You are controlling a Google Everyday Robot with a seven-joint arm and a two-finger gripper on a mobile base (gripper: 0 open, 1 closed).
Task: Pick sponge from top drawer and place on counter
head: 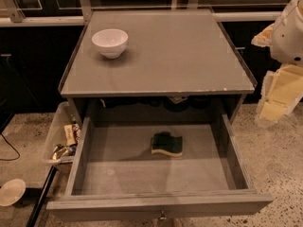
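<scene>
The sponge (166,144), dark green over pale yellow, lies flat on the bottom of the top drawer (123,171), a little right of its middle. The drawer is pulled fully out below the grey counter (180,56). My gripper (277,98) hangs at the right edge of the view, beside the cabinet's right side. It is above the floor, well to the right of the sponge and apart from it. It holds nothing that I can see.
A white bowl (110,42) stands on the counter's back left. A clear plastic bin (59,136) of clutter sits on the floor left of the drawer. A white disc (10,192) lies on the floor at lower left. A dark rod (40,200) slants beside the drawer's left front corner.
</scene>
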